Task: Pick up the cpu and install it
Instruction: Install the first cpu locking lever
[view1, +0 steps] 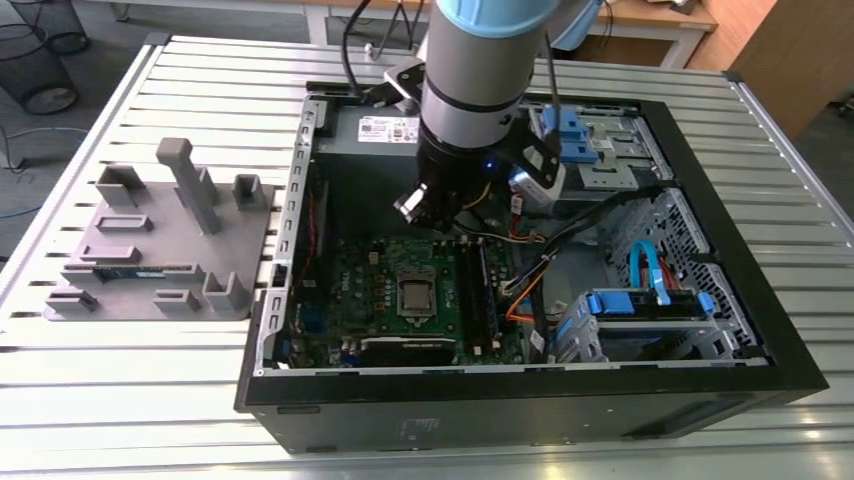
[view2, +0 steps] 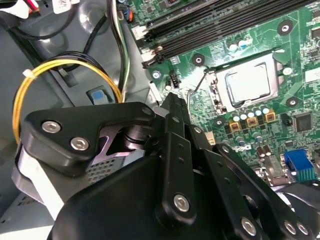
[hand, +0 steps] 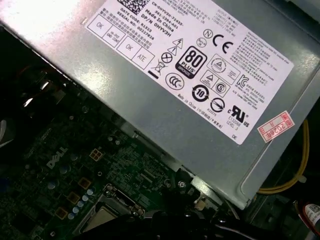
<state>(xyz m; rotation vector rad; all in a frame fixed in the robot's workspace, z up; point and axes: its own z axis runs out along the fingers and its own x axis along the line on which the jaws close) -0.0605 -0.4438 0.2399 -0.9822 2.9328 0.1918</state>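
I am seeing the open computer case (view1: 747, 330) lying on the bench (view1: 174, 400), with the holder tray (view1: 147, 250) sitting on the bench at the exterior view's left of it. Inside the case the motherboard (view1: 387, 290) is lying flat, and the cpu (view1: 416, 295) is sitting in its socket on that board. The power supply (view1: 367, 135) is sitting behind the board. The pincer (view1: 447, 215) is hanging above the board, between the power supply and the cpu. Drive cages (view1: 647, 310) are sitting at the exterior view's right.
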